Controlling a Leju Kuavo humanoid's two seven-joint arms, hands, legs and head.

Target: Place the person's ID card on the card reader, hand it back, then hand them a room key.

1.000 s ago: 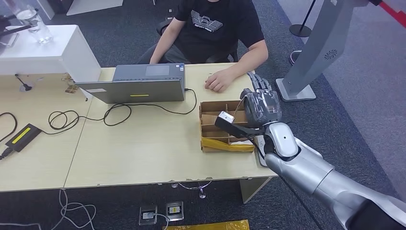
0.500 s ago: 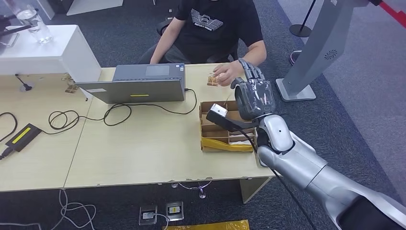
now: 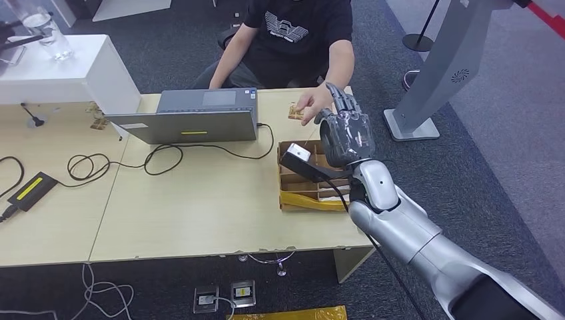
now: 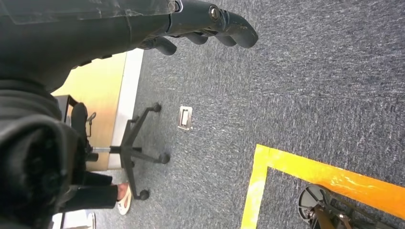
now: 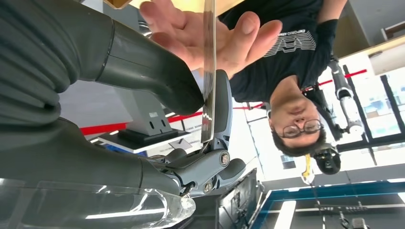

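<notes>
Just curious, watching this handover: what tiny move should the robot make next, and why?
Probably loosen its pinch. The right hand holds the card edge-on between thumb and finger, and the person's hand is right at the card's far end, seemingly ready to take it.

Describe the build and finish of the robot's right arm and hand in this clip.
The right arm is smooth silver with rounded joint shells. A black cable runs along it. The right hand has a dark grey, glossy clear-covered back and darker fingers. A black-and-white camera module juts from the wrist.

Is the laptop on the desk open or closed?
Open. In the head view the laptop has its lid up, with the keyboard side and touchpad facing the person. Whether the screen is on cannot be told.
</notes>
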